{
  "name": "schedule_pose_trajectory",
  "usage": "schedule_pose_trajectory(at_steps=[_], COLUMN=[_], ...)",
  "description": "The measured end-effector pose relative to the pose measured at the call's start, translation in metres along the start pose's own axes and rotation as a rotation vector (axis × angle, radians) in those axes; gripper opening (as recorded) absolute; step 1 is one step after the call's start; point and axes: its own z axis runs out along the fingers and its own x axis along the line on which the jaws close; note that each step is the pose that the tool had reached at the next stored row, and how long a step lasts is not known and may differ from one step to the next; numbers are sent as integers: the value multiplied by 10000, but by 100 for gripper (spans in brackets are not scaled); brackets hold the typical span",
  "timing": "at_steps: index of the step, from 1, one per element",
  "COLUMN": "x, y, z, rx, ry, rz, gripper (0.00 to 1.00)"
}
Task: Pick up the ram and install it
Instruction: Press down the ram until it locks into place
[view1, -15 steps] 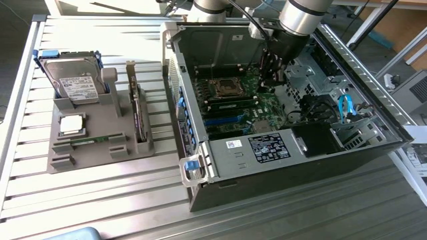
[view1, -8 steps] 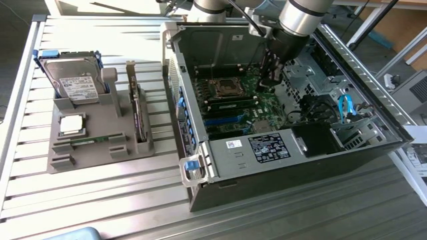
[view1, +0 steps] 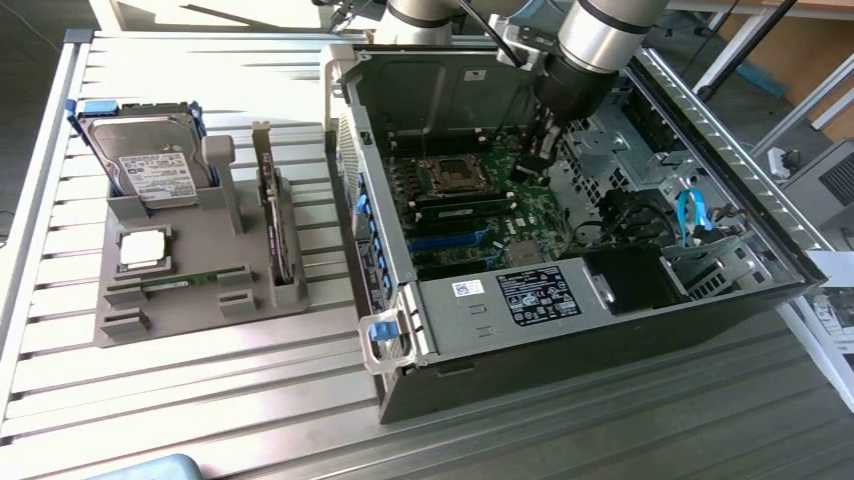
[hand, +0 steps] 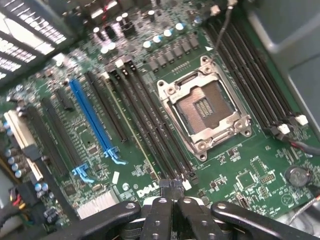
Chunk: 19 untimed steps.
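Grey holder (view1: 200, 310) toward the bench's left edge with hard drive (view1: 150, 165) at the back and ram (view1: 178, 285) lying in its front slot, open computer case (view1: 601, 290) toward the right, wrist view alone showing empty processor socket (hand: 202, 112), memory slots (hand: 155, 135), end effector (hand: 171, 192) clenched, grasping nothing

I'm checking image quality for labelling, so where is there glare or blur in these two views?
Exterior view: strong sunlight washes out the slatted table near the hard drive. Wrist view: the motherboard is evenly lit, with the end effector soft and dark up close.
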Motion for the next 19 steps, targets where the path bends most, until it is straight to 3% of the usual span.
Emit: schedule_pose_trajectory(at_steps=[19], x=[0], y=[0], z=[1], rx=[-232], ry=[-214], rz=[3355], gripper=[11])
